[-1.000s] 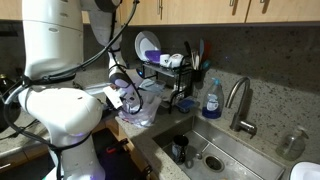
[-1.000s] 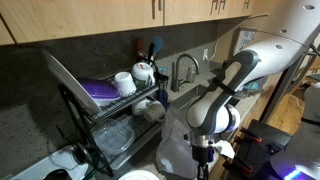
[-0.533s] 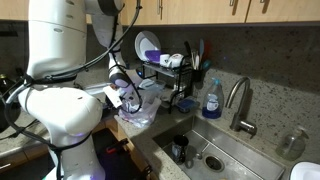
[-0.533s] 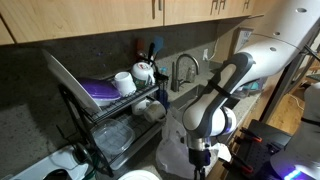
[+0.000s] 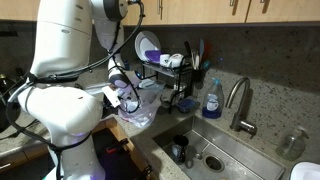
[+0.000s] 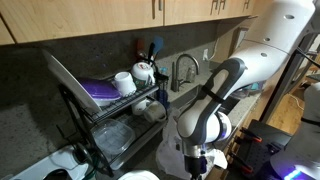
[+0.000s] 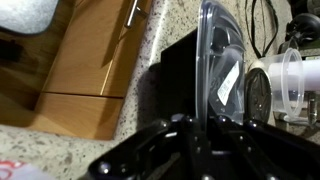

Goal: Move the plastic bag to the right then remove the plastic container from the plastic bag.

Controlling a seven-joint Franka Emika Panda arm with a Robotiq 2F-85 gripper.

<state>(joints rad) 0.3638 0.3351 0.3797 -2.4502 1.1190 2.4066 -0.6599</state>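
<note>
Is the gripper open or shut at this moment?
Shut: in the wrist view the gripper pinches the thin edge of a clear container, and no gap shows beside that edge.

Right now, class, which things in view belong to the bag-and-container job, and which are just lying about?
Job in hand:
plastic bag
clear plastic container
gripper, closed on what looks like the container's edge

Lying about:
dish rack
soap bottle
faucet
sink
</note>
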